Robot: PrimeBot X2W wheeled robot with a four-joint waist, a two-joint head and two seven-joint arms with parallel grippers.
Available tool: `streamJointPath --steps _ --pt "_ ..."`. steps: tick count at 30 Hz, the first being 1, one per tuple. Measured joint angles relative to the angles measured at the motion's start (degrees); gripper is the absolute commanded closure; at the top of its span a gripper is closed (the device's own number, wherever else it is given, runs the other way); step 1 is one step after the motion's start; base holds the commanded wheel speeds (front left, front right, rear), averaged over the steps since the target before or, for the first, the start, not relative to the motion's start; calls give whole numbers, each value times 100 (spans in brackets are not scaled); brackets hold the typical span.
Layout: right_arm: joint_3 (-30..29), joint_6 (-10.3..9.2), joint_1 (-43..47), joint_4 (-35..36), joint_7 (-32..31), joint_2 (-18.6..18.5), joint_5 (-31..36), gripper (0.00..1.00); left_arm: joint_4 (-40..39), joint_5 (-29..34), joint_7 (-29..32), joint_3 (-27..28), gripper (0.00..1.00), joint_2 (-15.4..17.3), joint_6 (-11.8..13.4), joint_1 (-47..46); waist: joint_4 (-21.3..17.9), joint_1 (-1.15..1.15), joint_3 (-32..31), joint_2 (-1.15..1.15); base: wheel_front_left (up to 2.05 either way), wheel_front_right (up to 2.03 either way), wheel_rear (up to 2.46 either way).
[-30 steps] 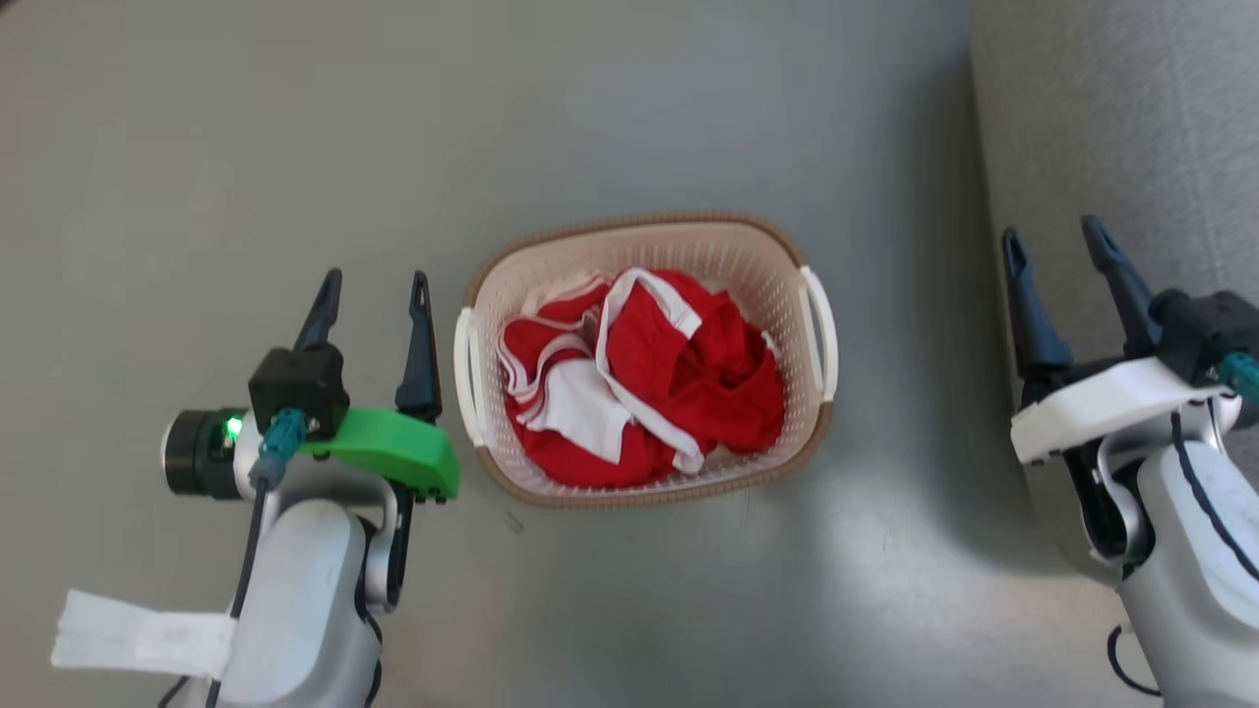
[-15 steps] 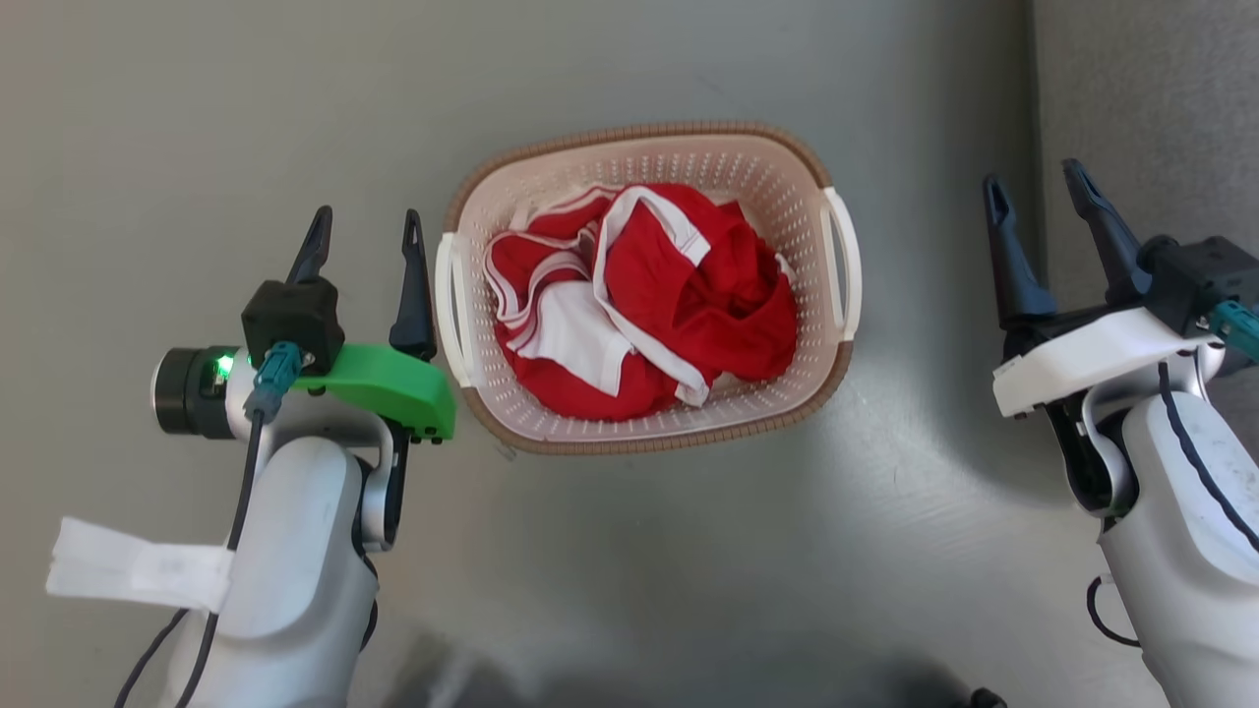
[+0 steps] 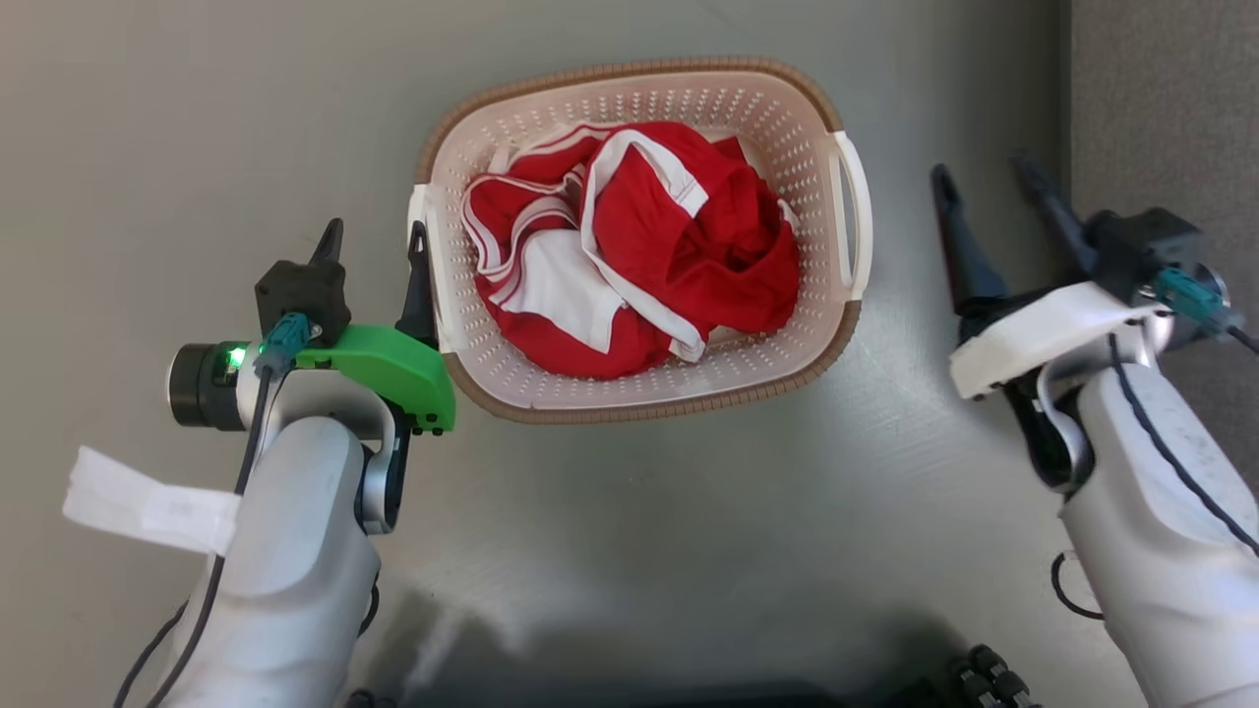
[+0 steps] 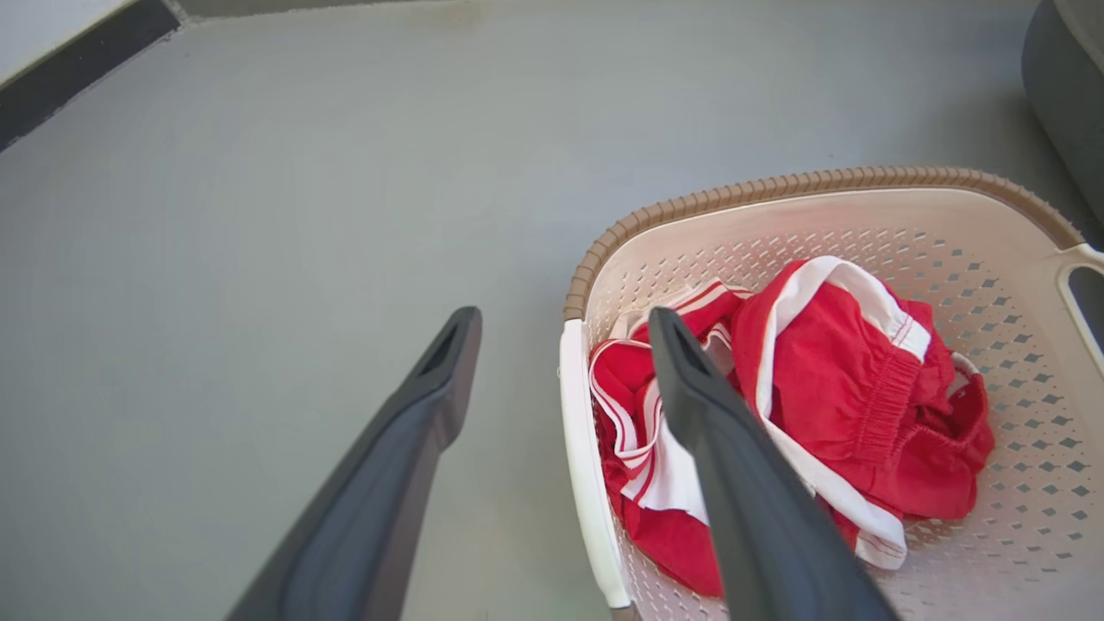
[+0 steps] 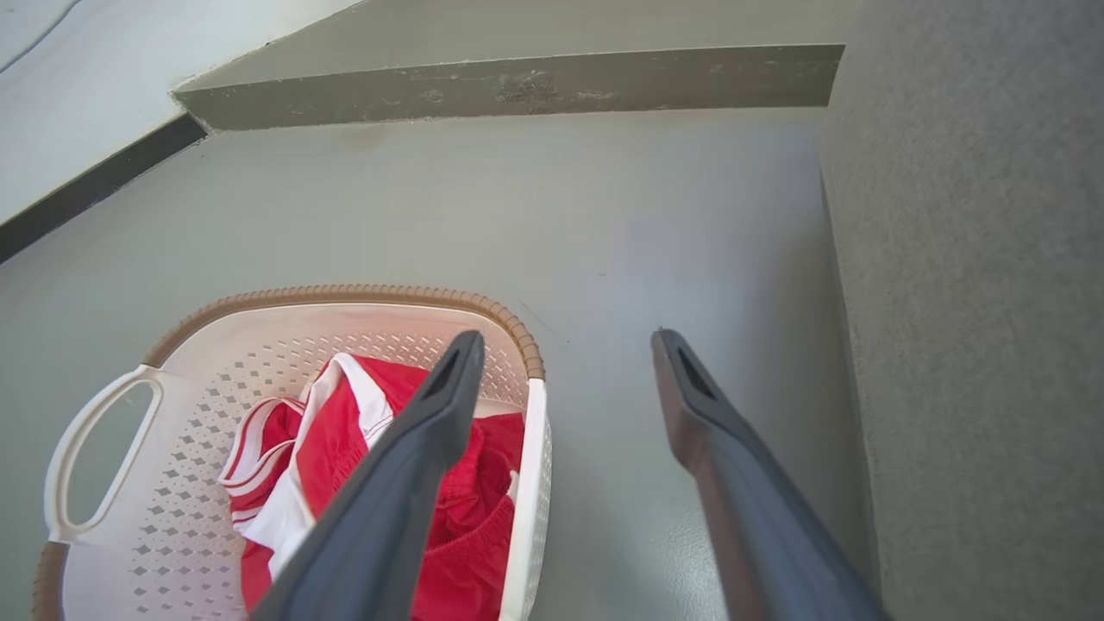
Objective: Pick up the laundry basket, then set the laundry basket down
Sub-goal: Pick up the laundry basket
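The laundry basket (image 3: 689, 379) is cream and perforated with a brown rim, and it stands on the grey floor with red and white clothes (image 3: 629, 246) inside. My left gripper (image 3: 374, 236) is open right beside the basket's white left handle (image 3: 430, 265). In the left wrist view that handle (image 4: 586, 466) shows between the open fingers (image 4: 733, 483) of the left gripper (image 4: 562, 321), and nothing is gripped. My right gripper (image 3: 984, 172) is open and a short gap away from the right handle (image 3: 858, 226). In the right wrist view the basket's edge (image 5: 528, 483) shows between the right gripper's fingers.
A grey textured surface (image 3: 1161, 98) rises along the right, close to my right arm. A low grey step (image 5: 517, 82) and a dark baseboard (image 4: 69, 60) lie beyond the basket. A dark rounded object (image 4: 1065, 86) sits at the far right.
The head camera has moved, so the basket shows higher and larger. Both grippers have closed in on the basket's sides, and the left one now reaches the left handle.
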State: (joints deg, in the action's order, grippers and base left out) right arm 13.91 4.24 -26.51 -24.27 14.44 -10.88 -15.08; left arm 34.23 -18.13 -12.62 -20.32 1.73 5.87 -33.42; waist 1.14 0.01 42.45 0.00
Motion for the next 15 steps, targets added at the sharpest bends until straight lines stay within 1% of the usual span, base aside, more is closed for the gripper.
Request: streamJointPath --steps 2,4,8,10,15 --pt "71 44 -75 -123 1 43 1 0 122 -110 12 -32 0 -5 -44 -74 -19 0 64 0 0 0 0" --pt "130 56 -187 -332 9 64 4 0 314 -199 82 -93 0 -10 -144 -222 -49 0 153 0 0 0 0" --pt "196 81 -394 -592 15 187 7 0 597 -308 142 -185 0 -27 -238 -435 -87 0 267 0 0 0 0" --pt "279 131 -503 -694 15 241 15 0 743 -347 187 -201 0 -29 -280 -526 -111 0 315 0 0 0 0" --pt "421 165 -765 -1006 15 338 73 0 1010 -446 248 -216 0 -34 -343 -807 -166 0 443 0 0 0 0"
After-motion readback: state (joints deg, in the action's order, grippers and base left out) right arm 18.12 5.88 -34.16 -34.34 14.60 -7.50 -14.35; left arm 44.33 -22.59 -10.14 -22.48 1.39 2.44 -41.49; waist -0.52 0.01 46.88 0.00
